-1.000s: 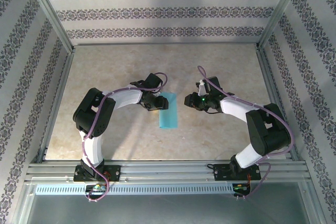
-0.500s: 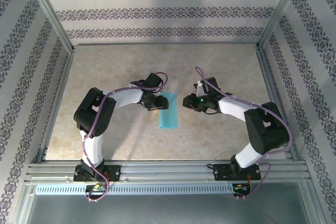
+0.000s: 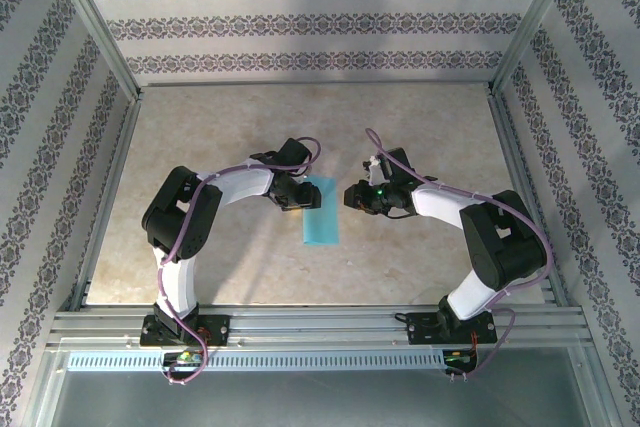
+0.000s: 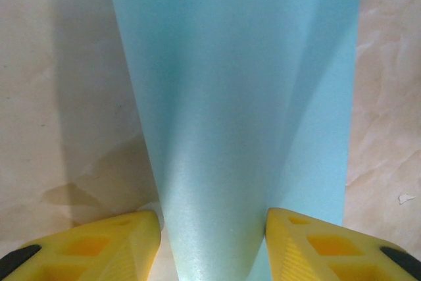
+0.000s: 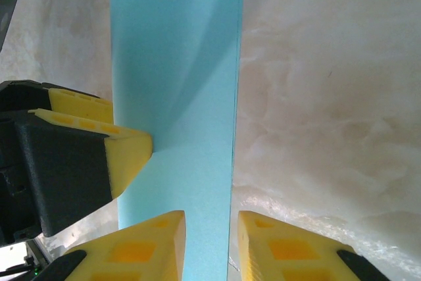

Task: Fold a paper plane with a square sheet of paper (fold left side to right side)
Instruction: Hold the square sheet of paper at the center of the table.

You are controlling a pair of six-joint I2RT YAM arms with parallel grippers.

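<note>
L pincer (image 4: 212,245) apart – astride bulge of cyan sheet (image 4: 243,83), R pincer (image 5: 211,248) narrowly apart – sheet's edge in the gap

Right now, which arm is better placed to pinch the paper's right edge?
Right, I'd say. The right gripper has its open fingers either side of one edge of the paper. The left gripper straddles the bulging sheet from the other side, seemingly steadying it.

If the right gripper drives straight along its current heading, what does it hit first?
The folded blue paper: its near edge lines up with the gap of the right gripper. The left gripper sits beyond, on the sheet; depth is hard to judge.
</note>
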